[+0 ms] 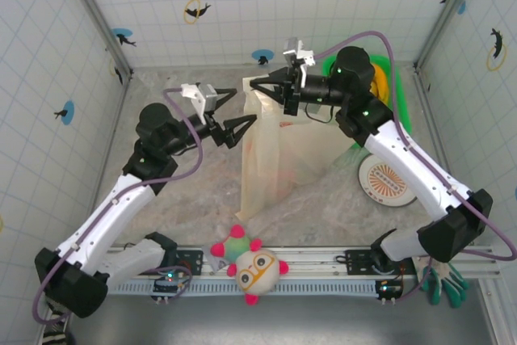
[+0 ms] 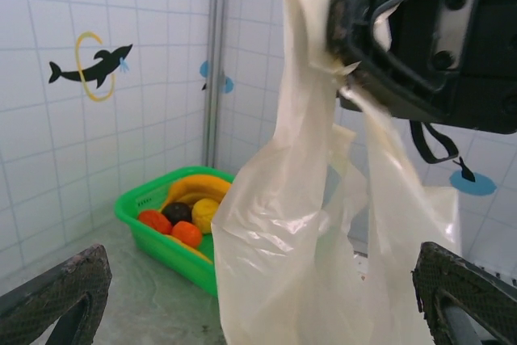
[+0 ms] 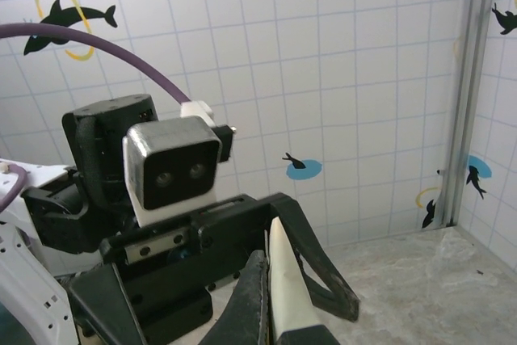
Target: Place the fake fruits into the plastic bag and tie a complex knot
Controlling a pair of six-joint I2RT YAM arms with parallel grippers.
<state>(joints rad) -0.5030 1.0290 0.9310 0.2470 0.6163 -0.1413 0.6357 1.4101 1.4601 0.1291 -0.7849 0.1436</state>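
The cream plastic bag (image 1: 279, 151) hangs upright in mid-table, lifted by one handle strip (image 3: 284, 280). My right gripper (image 1: 257, 85) is shut on that strip at the bag's top left corner; the wrist view shows its fingers (image 3: 252, 305) clamped on it. My left gripper (image 1: 240, 115) stands wide open just left of the bag, its fingers (image 2: 56, 288) at either side of the bag's body (image 2: 323, 224) without touching it. The fake fruits, red (image 2: 152, 220), dark (image 2: 178, 212), yellow (image 2: 206, 212) and orange (image 2: 187, 233), lie in a green basket (image 2: 137, 199). No knot is in view.
The green basket (image 1: 397, 90) sits at the back right, behind my right arm. A white and orange round object (image 1: 386, 179) lies under that arm. A plush toy with glasses (image 1: 252, 268) rests at the near edge, and a green item (image 1: 443, 284) lies at the front right.
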